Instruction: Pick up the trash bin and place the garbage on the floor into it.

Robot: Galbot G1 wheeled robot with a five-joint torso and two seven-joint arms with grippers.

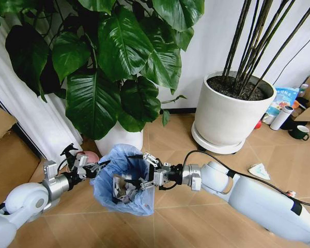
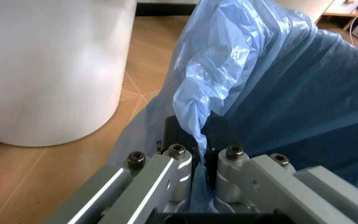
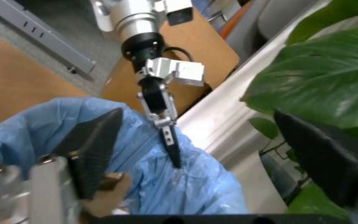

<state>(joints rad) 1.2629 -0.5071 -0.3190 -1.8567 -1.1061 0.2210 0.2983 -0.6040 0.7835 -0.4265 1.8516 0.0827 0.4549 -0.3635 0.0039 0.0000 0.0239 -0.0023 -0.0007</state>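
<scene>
The trash bin point(image 1: 123, 178) hangs above the floor point(image 1: 206, 217) before the plant pots, crumpled paper inside. The left gripper point(image 1: 95, 168) holds it, fingers point(image 2: 219, 135) clamped tight on the bag-lined rim. The right gripper point(image 1: 144, 181) hovers over its mouth, jaws spread wide and empty, apparently dropping litter, while one wrapper point(image 1: 259, 170) lies beyond.

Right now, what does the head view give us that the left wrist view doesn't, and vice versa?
Head view only: the right gripper open over the bin's mouth, paper wads already inside the trash bin, a crumpled wrapper lying on the floor to the robot's right, and the leafy plant.

Left wrist view only: close detail of the left gripper shut on the bin's rim, pinching the blue bag between its fingers.

Both: the bag-lined bin, the left gripper at its rim, a white pot, tan floor.
</scene>
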